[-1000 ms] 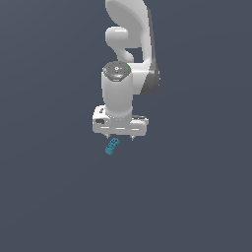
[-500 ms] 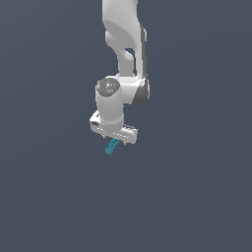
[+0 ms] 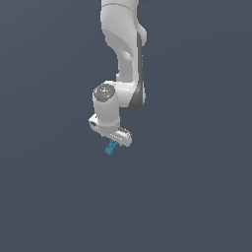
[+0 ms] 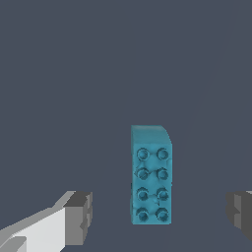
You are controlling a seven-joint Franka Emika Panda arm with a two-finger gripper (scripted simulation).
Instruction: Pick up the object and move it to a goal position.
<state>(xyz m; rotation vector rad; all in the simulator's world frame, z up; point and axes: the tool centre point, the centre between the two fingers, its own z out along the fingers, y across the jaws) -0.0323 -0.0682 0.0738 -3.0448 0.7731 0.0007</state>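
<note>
The gripper (image 4: 157,216) hung with its jaws spread wide on either side of the teal brick (image 4: 150,176), touching neither, the brick at the hand's 5 o'clock in the exterior view.

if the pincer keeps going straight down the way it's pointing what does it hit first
Most likely the teal brick. In the wrist view it lies between the open pincer fingers, nearer one side, so they should pass beside it. Depth is unclear; the exterior view shows the brick just below the pincer.
</note>
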